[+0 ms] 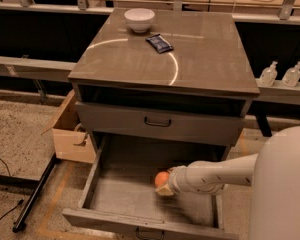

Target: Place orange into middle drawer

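The orange (161, 178) is a round bright fruit held at the tip of my gripper (164, 184), inside the open grey drawer (115, 194), right of its middle and just above the floor. My white arm reaches in from the right. The drawer is pulled out at the bottom of the cabinet, with a small dark handle (150, 232) on its low front panel. The gripper is closed around the orange, a tan finger showing at the fruit's near side.
Above it is a shut grey drawer front with a black handle (157, 121). On the cabinet top stand a white bowl (139, 19) and a dark blue snack packet (159, 43). A cardboard box (72, 134) sits left of the cabinet. Two bottles (280, 74) stand at the right.
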You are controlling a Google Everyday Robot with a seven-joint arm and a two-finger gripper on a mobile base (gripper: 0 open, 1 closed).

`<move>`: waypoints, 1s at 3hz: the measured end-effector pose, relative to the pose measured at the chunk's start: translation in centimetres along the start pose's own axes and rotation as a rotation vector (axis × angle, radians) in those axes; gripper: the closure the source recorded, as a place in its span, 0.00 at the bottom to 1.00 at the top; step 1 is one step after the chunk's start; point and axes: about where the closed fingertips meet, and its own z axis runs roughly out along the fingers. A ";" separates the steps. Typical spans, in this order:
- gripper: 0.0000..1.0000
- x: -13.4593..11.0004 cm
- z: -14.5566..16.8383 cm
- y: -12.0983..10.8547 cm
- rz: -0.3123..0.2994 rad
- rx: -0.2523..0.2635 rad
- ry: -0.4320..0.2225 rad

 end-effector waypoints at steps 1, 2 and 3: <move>0.82 0.5 0.7 0.1 0.007 -0.005 -0.009; 0.59 0.6 1.3 0.4 0.006 -0.014 -0.012; 0.36 0.6 1.7 0.8 -0.003 -0.023 -0.004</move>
